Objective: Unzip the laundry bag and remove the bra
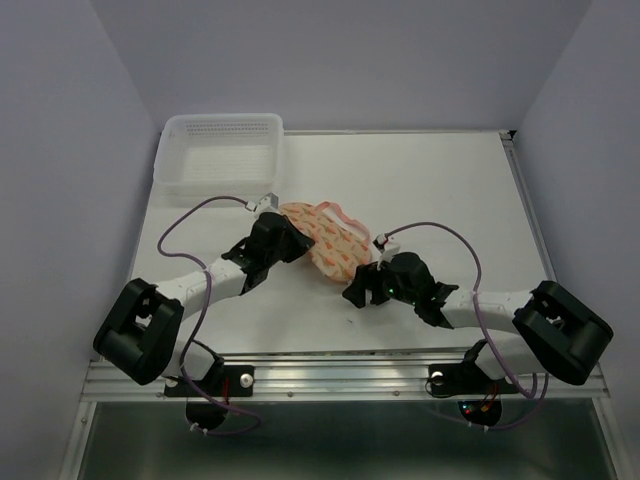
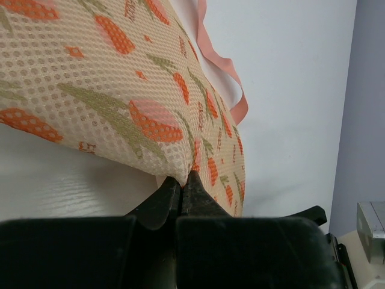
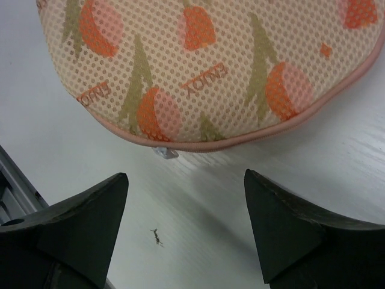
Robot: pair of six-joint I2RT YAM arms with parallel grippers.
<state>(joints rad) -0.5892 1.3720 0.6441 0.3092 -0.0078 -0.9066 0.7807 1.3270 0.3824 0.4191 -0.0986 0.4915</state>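
Top external view, upper left to lower right: a white perforated basket (image 1: pixel 220 150) sits at the upper left of the white table (image 1: pixel 450 200); just right of it, near frame centre, the left gripper (image 1: pixel 297 243) is clamped on the left edge of the laundry bag (image 1: pixel 330 240), a peach-pink printed case held up off the table mid-frame; the left wrist view confirms the pinch, both fingers pressed together on a fold of mesh at the bag's rim, the strap loop (image 2: pixel 225 65) trailing toward the upper right; further right, the right gripper (image 1: pixel 353 294) hovers at the bag's lower lobe; its wrist view shows the jaws spread wide and holding nothing, with a small pale tab (image 3: pixel 165 152), probably the zipper pull, lying against the pink edge trim (image 3: pixel 252 137) just above the gap between them; the bag looks zipped shut and the bra is not visible, presumably inside behind the mesh. Risks from here: the tab is tiny and hangs from the bag's raised edge, so the fingers could close on trim or fabric instead, or lose it mid-pull; the left hold is only a thin fold, so a hard tug could slip it and drag the whole bag.
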